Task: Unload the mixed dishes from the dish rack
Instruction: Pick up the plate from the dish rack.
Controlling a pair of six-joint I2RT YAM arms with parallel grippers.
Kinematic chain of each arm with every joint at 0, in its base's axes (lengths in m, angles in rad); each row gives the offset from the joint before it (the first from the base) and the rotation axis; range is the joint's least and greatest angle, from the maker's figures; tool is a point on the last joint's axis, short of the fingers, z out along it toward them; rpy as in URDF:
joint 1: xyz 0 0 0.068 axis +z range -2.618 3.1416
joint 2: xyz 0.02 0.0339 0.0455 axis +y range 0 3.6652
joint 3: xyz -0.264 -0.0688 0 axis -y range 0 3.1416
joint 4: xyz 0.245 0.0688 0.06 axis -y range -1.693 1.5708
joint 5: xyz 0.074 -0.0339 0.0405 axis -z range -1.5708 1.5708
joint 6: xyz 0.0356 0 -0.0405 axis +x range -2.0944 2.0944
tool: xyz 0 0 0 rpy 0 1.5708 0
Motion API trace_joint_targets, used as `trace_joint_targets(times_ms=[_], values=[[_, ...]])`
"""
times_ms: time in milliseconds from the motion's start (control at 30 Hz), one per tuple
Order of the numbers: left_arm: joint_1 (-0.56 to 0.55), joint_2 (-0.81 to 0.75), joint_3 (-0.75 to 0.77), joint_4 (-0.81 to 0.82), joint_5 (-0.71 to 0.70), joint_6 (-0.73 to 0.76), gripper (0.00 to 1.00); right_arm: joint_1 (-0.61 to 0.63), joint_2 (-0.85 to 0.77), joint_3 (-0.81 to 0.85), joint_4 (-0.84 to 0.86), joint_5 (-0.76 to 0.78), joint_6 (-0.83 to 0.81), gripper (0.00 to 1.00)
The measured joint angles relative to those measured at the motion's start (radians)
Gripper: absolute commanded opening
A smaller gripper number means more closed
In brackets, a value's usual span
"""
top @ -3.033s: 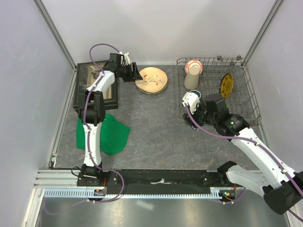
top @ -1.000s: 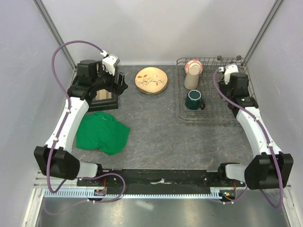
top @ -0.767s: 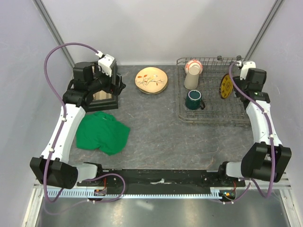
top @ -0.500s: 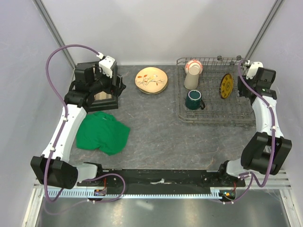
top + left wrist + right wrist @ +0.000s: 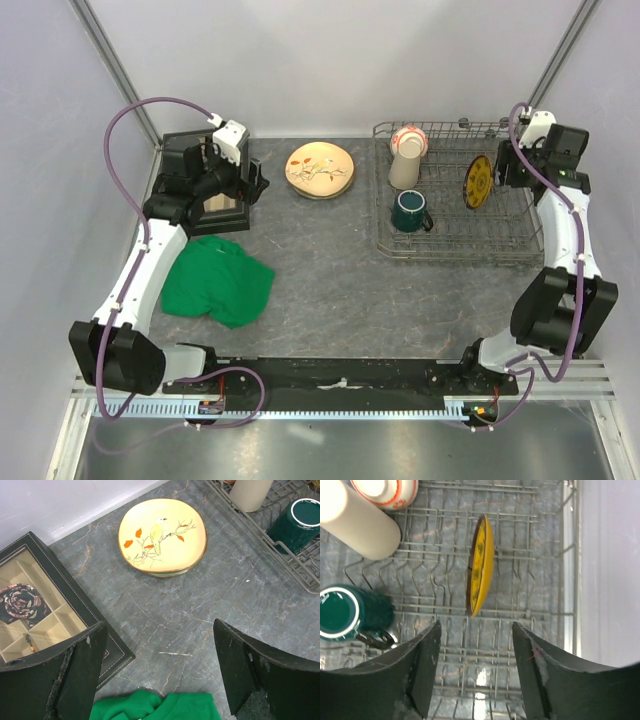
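The grey wire dish rack (image 5: pixel 500 243) at the right holds a yellow plate (image 5: pixel 479 181) (image 5: pixel 479 565) standing on edge, a dark green mug (image 5: pixel 410 211) (image 5: pixel 345 612), a beige cup (image 5: pixel 404 165) (image 5: pixel 355 522) and a red-and-white bowl (image 5: pixel 407 136). A cream plate with a bird pattern (image 5: pixel 319 169) (image 5: pixel 162 536) lies on the table left of the rack. My right gripper (image 5: pixel 507 170) (image 5: pixel 476 626) hangs open over the rack beside the yellow plate, holding nothing. Near the black box my left gripper (image 5: pixel 255 182) (image 5: pixel 159 625) is open and empty above bare table.
A black box with a glass lid (image 5: pixel 205 185) (image 5: pixel 35 610) sits at the far left. A green cloth (image 5: pixel 215 280) (image 5: pixel 155 707) lies in front of it. The enclosure's right wall (image 5: pixel 610 570) stands close behind the rack and my right arm.
My right arm has swung from the rack's front left to its far right edge, and the yellow plate shows again. My left arm drew back from the cream plate toward the box.
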Motion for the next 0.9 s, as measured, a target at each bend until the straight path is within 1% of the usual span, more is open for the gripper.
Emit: trace_joint_targets(times_ms=[167, 433, 667, 900], values=[[0.000, 0.019, -0.015, 0.024, 0.000, 0.000, 0.92, 0.000, 0.100, 0.056, 0.003, -0.035, 0.030, 0.61], [0.000, 0.052, -0.023, 0.050, 0.000, 0.000, 0.92, 0.000, 0.241, 0.122, -0.004, -0.074, 0.069, 0.59], [0.000, 0.084, -0.023, 0.060, 0.000, 0.000, 0.92, 0.003, 0.319, 0.195, 0.009, -0.059, 0.077, 0.56], [0.000, 0.099, -0.023, 0.069, 0.000, 0.000, 0.92, 0.016, 0.385, 0.207, 0.026, -0.022, 0.076, 0.54]])
